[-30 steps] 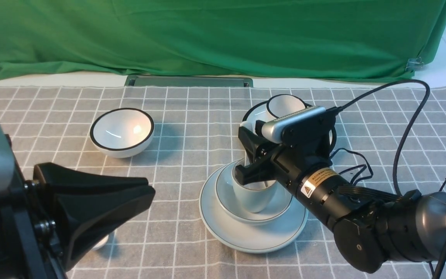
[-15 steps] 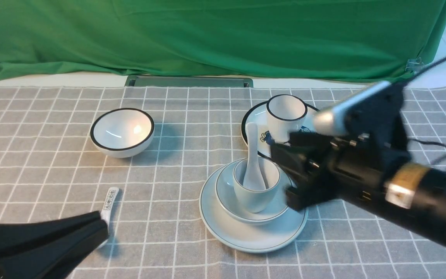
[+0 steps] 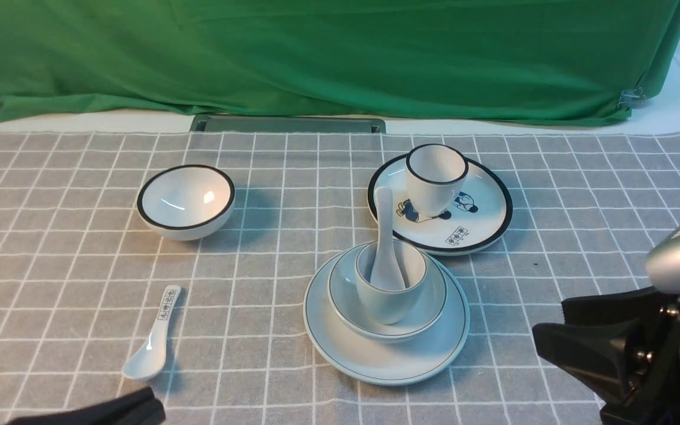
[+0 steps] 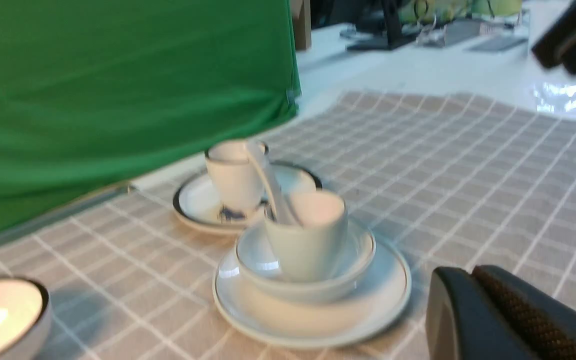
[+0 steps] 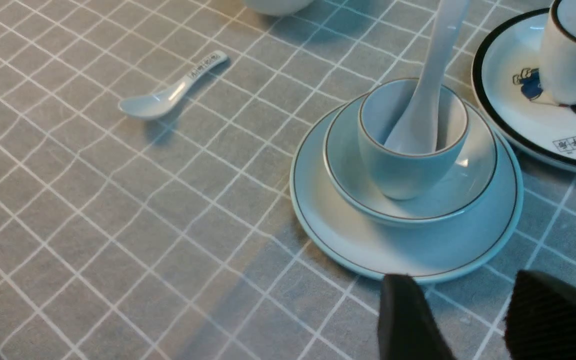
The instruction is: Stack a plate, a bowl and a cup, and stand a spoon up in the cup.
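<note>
My left tool is narrow, its fingers together with nothing between them, at the near left edge of the front view. My right tool stands wide, fingers apart and holding nothing, over on the near right, clear of the dishes.

The stack is on the bench, which is covered in grey cloth with white checks. At the bottom I see the plate, pale bluish-white with a thin dark line at its rim. The bowl sits on it, and the cup stands upright inside the bowl. The spoon is in the cup with its scoop down and its plain white handle rising well above the rim, leaning a little.

Close behind the stack lies the black-rimmed plate with cartoon figures; I cannot tell whether the two plates touch. The black-rimmed cup stands upright on it, near its middle. Farther left on the cloth, well apart from my stack, is the black-rimmed bowl, upright. Nearer to me, also on the left, the printed spoon lies on the cloth, scoop towards me, characters on its handle. A green cloth spans the far side
</note>
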